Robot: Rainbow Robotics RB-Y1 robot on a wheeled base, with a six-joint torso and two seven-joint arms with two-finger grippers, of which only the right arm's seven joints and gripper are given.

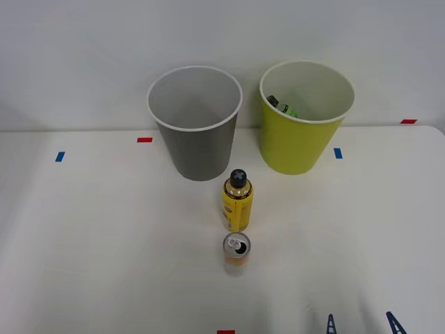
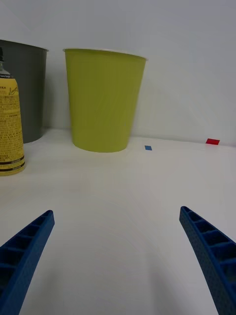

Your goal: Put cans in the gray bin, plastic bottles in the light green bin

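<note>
The gray bin [image 1: 198,149] stands at the back centre of the white table, with the light green bin [image 1: 295,146] to its right. A green plastic bottle [image 1: 281,106] with a black cap lies inside the light green bin. In front of the gray bin stands a yellow-labelled bottle [image 1: 237,203] with a black cap, upright. A small orange can [image 1: 236,252] with a silver top stands just in front of that bottle. My right gripper [image 1: 363,325] is open and empty at the front edge, right of the can. In the right wrist view, the gripper [image 2: 115,212] faces the light green bin [image 2: 104,98], the yellow bottle [image 2: 10,128] and the gray bin [image 2: 24,88].
Small blue tape marks [image 1: 338,153] and red tape marks [image 1: 144,140] dot the tabletop. A white wall rises behind the bins. The table's right corner [image 1: 434,132] shows at the far right.
</note>
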